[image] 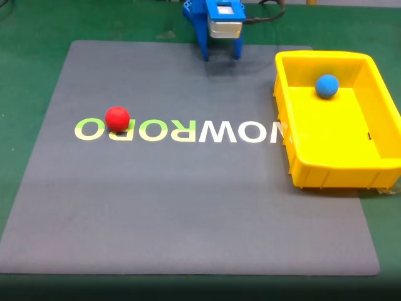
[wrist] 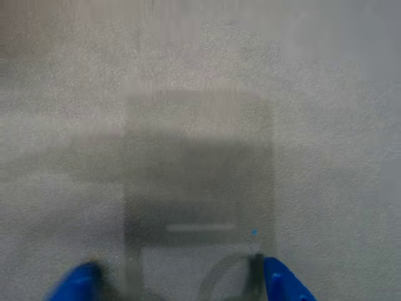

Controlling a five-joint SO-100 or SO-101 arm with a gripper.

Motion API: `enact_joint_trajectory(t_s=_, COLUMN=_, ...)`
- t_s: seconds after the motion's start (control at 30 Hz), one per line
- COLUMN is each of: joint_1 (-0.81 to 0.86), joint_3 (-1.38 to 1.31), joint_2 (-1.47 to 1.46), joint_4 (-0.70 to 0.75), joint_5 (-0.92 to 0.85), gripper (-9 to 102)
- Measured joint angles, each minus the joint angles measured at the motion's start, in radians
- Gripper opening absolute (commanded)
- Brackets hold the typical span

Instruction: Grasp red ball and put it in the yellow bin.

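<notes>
The red ball (image: 117,118) rests on the grey mat at the left in the fixed view, on the printed lettering. At the right stands the yellow bin (image: 338,173), upright, with a blue ball (image: 326,86) inside near its far end. My blue gripper (image: 221,55) hangs at the mat's far edge, top centre, well away from the red ball and to the left of the bin. In the wrist view the gripper (wrist: 182,285) is open: two blue fingertips (wrist: 281,283) sit far apart at the bottom edge, with bare mat between them.
The grey mat (image: 188,207) lies on a green table (image: 25,56). Large reversed lettering (image: 213,132) runs across the mat's middle. A wide bare stretch of mat separates the gripper, the red ball and the bin.
</notes>
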Motion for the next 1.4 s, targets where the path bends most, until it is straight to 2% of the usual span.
enact_joint_trajectory(t_s=0.17, joint_1=0.048, joint_3=-0.095, joint_2=-0.026, joint_4=0.000, joint_5=-0.021, gripper=36)
enact_joint_trajectory(t_s=0.23, joint_1=0.114, joint_3=-0.150, joint_2=-0.112, joint_4=-0.060, joint_5=-0.052, gripper=36)
enact_joint_trajectory(t_s=0.5, joint_1=0.374, joint_3=-0.430, joint_2=-0.684, joint_4=-0.509, joint_5=-0.135, gripper=36)
enact_joint_trajectory(t_s=0.73, joint_1=0.465, joint_3=-0.683, joint_2=-1.163, joint_4=-0.723, joint_5=-0.141, gripper=36)
enact_joint_trajectory(t_s=1.07, joint_1=0.468, joint_3=-0.946, joint_2=-1.583, joint_4=-0.839, joint_5=-0.115, gripper=36)
enact_joint_trajectory(t_s=1.4, joint_1=0.483, joint_3=-1.154, joint_2=-1.824, joint_4=-0.853, joint_5=-0.115, gripper=36)
